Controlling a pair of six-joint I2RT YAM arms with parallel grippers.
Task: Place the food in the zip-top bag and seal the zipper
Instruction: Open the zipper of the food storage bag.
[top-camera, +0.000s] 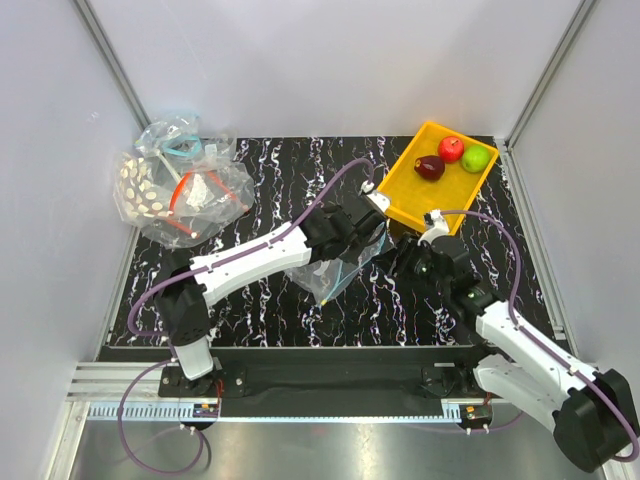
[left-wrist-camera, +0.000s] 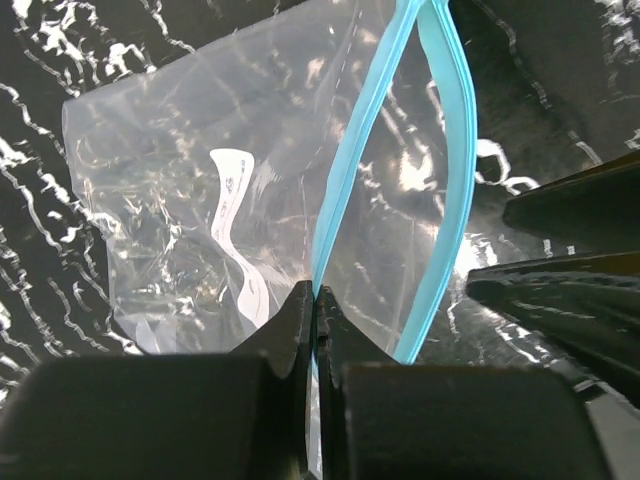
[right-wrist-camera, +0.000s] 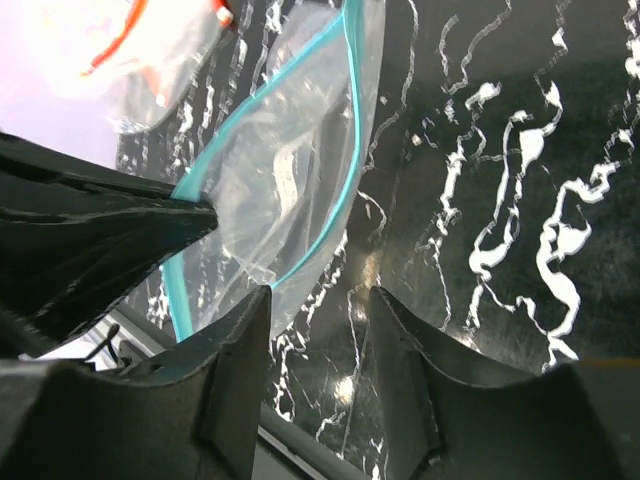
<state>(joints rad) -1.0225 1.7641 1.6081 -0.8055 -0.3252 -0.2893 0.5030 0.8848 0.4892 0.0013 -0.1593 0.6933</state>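
Note:
The clear zip-top bag (top-camera: 335, 272) hangs above mid-table, its mouth gaping. My left gripper (left-wrist-camera: 316, 292) is shut on one lip of the teal-blue zipper (left-wrist-camera: 345, 190). The other lip (left-wrist-camera: 452, 190) bows away to the right. My right gripper (right-wrist-camera: 320, 295) stands open just beside the bag's (right-wrist-camera: 280, 190) mouth edge, with only table showing between its fingers. The food lies in the yellow tray (top-camera: 408, 195) at the back right: a maroon fruit (top-camera: 430, 167), a red fruit (top-camera: 451, 149) and a green fruit (top-camera: 475, 158). The bag holds only a white slip (left-wrist-camera: 232, 230).
A heap of other clear bags (top-camera: 195, 190) with red-orange strips, one white-dotted (top-camera: 140, 185), lies at the back left. White walls close in the black marbled table (top-camera: 270, 170) on three sides. The two grippers are close together at the bag's mouth.

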